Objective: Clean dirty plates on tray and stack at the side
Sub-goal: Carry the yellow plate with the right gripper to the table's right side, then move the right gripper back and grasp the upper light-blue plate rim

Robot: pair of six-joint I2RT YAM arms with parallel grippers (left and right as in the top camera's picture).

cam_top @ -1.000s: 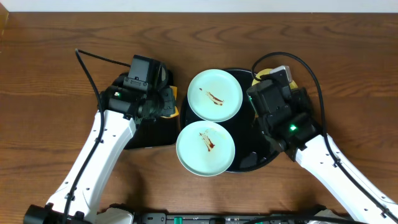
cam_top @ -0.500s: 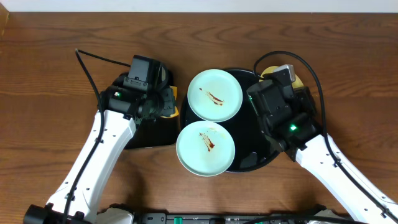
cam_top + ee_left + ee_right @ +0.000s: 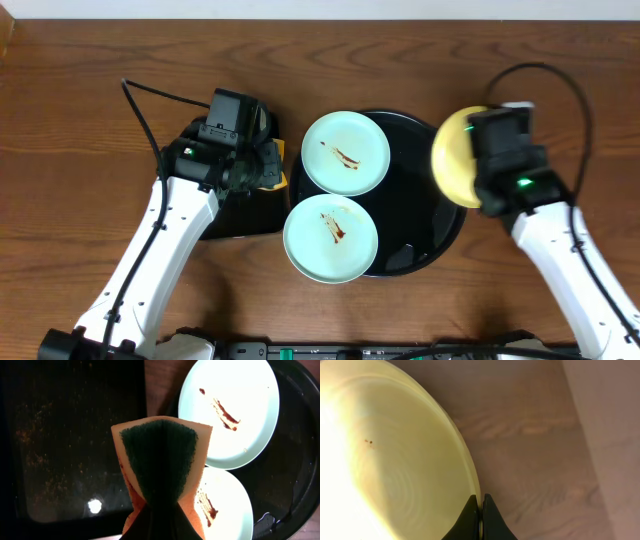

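Two pale mint-blue plates with brown smears lie on the left part of the round black tray [image 3: 420,215]: a far plate [image 3: 345,152] and a near plate [image 3: 330,238]. They also show in the left wrist view, the far plate [image 3: 235,410] and the near plate [image 3: 225,505]. My right gripper [image 3: 481,510] is shut on the rim of the pale yellow plate [image 3: 452,155], held tilted over the tray's right edge; the plate fills the left part of the right wrist view [image 3: 390,460]. My left gripper [image 3: 159,525] is shut on an orange sponge with a green face [image 3: 162,462].
A rectangular black tray [image 3: 70,440] lies left of the round tray, under my left arm. Bare wooden table [image 3: 560,70] lies to the right of the round tray and along the back.
My right arm already held the yellow plate in the air and has swung it rightward and slightly down. The left arm has not moved.
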